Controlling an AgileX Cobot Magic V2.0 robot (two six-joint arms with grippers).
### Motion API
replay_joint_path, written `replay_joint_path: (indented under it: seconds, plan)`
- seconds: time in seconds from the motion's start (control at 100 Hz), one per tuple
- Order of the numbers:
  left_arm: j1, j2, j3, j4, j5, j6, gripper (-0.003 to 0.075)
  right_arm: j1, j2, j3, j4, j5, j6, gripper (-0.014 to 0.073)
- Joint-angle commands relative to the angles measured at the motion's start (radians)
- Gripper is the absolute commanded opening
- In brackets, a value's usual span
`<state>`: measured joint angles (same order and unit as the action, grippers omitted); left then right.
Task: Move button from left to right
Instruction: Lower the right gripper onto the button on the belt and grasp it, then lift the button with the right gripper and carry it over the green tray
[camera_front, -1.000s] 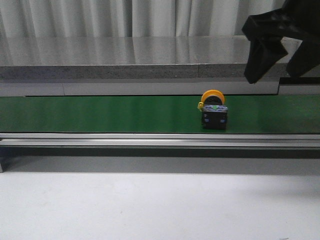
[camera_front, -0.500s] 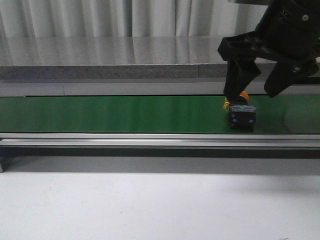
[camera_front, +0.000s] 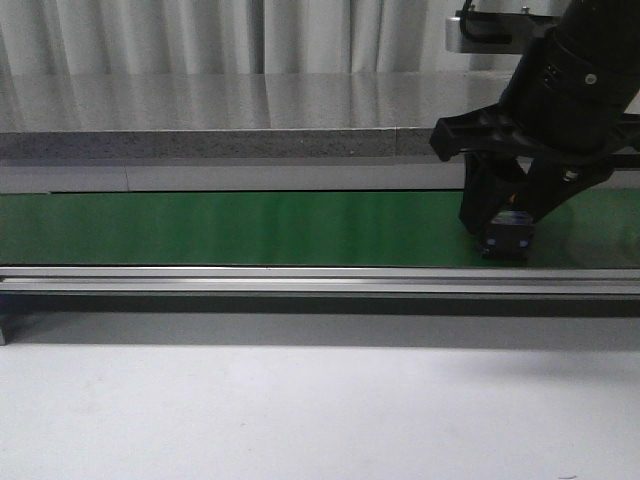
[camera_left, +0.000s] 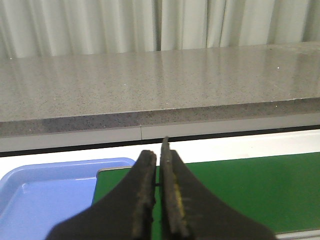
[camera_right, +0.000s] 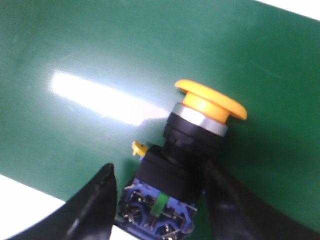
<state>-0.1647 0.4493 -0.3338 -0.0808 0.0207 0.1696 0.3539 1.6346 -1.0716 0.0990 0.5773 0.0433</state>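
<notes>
1. Left wrist view: the left gripper (camera_left: 159, 200) has its two fingers pressed together with nothing between them, hanging over the edge where a blue tray (camera_left: 45, 185) meets the green belt (camera_left: 240, 190); it has no part in the work at present
2. Front view, moving rightward: the green belt (camera_front: 250, 228) lies bare along its left and middle stretch, with a grey stone-like ledge (camera_front: 200, 120) behind it
3. At the right end of the belt the right gripper (camera_front: 505, 215) is down around the button (camera_front: 507, 238), whose black body shows below the fingers
4. Right wrist view: the button (camera_right: 185, 160) lies on the belt, its orange-yellow head pointing away from the camera, and the right gripper (camera_right: 159, 200) has its fingers spread on either side of the black body, not visibly touching it
5. Step in hand, as I judge it: the grasp. The next move calls for closing squarely on the boxy body, not the round neck, then lifting it clear
</notes>
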Motion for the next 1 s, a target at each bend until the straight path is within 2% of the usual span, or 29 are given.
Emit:
replay_joint_path:
  seconds: [0.0, 0.2, 0.42, 0.56, 0.77, 0.99]
  plan:
    - [-0.010, 0.003, -0.027, -0.008, -0.080, -0.003, 0.0005, 0.000, -0.027, -0.027, 0.011, -0.019, -0.007, 0.0223]
    - [-0.010, 0.003, -0.027, -0.008, -0.080, -0.003, 0.0005, 0.000, -0.028, -0.053, 0.005, 0.023, -0.007, 0.0223]
    - [-0.010, 0.003, -0.027, -0.008, -0.080, -0.003, 0.0005, -0.022, -0.030, -0.205, -0.048, 0.188, -0.007, 0.0223]
    - [-0.010, 0.003, -0.027, -0.008, -0.080, -0.003, 0.0005, -0.073, -0.056, -0.282, -0.115, 0.249, -0.007, 0.0223]
    - [-0.010, 0.003, -0.027, -0.008, -0.080, -0.003, 0.0005, -0.236, -0.113, -0.303, -0.175, 0.275, -0.043, 0.0223]
    - [-0.010, 0.003, -0.027, -0.008, -0.080, -0.003, 0.0005, -0.486, -0.119, -0.303, -0.174, 0.281, -0.152, 0.0223]
